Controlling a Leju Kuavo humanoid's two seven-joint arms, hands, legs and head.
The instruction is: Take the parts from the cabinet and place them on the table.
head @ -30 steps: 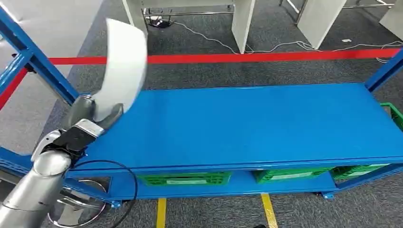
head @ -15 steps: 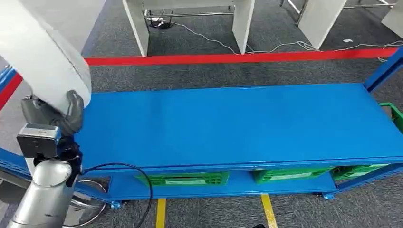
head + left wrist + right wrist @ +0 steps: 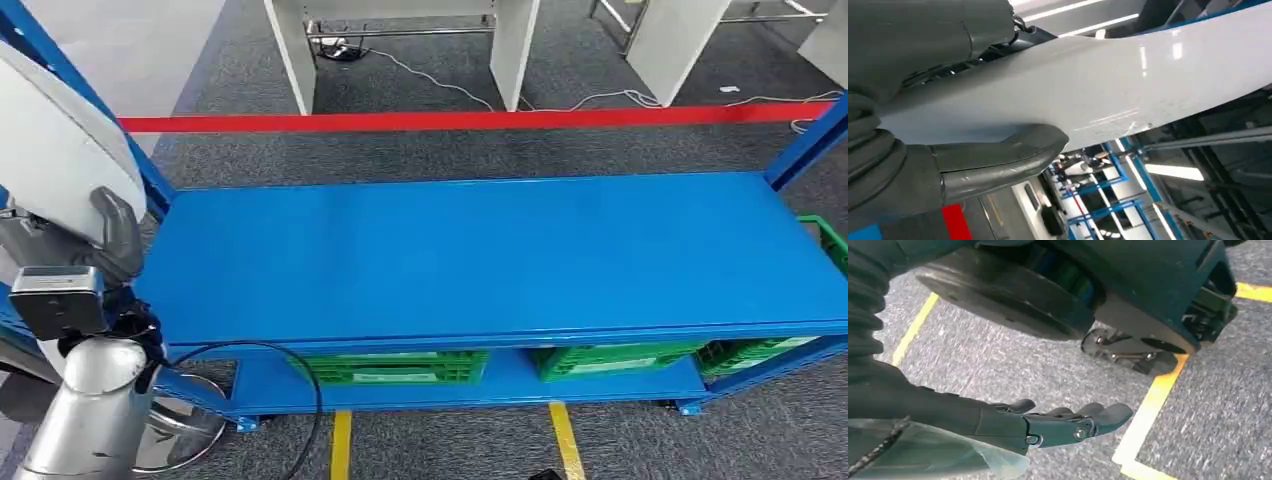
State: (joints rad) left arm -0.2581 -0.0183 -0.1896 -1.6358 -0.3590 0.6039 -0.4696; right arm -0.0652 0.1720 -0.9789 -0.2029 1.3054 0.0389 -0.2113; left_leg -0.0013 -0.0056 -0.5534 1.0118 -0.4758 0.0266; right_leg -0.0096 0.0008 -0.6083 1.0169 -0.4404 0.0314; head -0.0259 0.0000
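Blue shelf on grey carpet.
Left robot hand grips white part; right robot hand hangs empty, fingers apart.

The part is smooth, glossy white plastic that mirrors the ceiling lights. The left hand gripping it is matt grey with a ribbed cover. The shelf looks like smooth blue-painted metal with a soft sheen, and the floor is rough grey carpet.
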